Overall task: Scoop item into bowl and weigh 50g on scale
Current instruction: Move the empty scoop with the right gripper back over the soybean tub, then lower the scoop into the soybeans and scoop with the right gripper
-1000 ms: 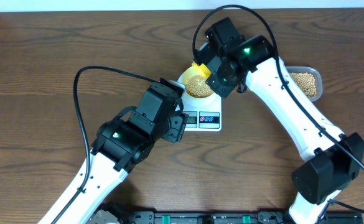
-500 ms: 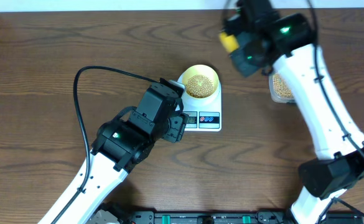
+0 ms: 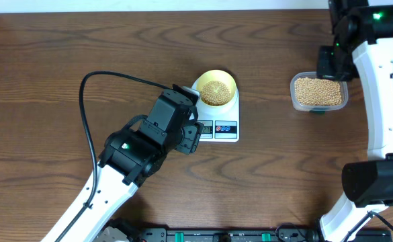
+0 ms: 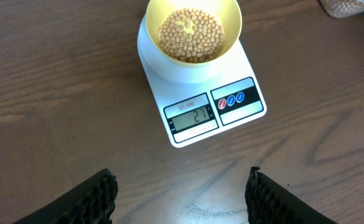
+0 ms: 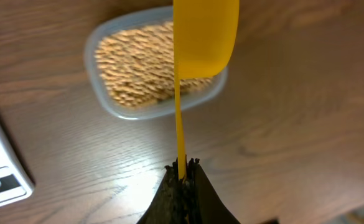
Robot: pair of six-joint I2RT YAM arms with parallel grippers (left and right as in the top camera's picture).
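Observation:
The pale-yellow bowl (image 3: 217, 88) (image 4: 194, 28) sits on the white scale (image 3: 220, 124) (image 4: 216, 112) and holds tan beans (image 4: 190, 34). The scale's display reads 27. More beans fill a clear tub (image 3: 318, 92) (image 5: 141, 68) at the right. My right gripper (image 5: 183, 167) is shut on the handle of a yellow scoop (image 5: 203, 31), whose empty head hangs over the tub's far right part. In the overhead view the right gripper (image 3: 332, 62) is at the tub's far right corner. My left gripper (image 4: 180, 193) is open and empty, hovering over bare table in front of the scale.
The dark wooden table (image 3: 62, 74) runs to a white wall at the back. A black cable loops over the left arm (image 3: 125, 151). A rack edge lies along the table's front.
My right arm has swung from over the bowl to the far right, carrying the scoop above the bean tub. The left arm has not moved.

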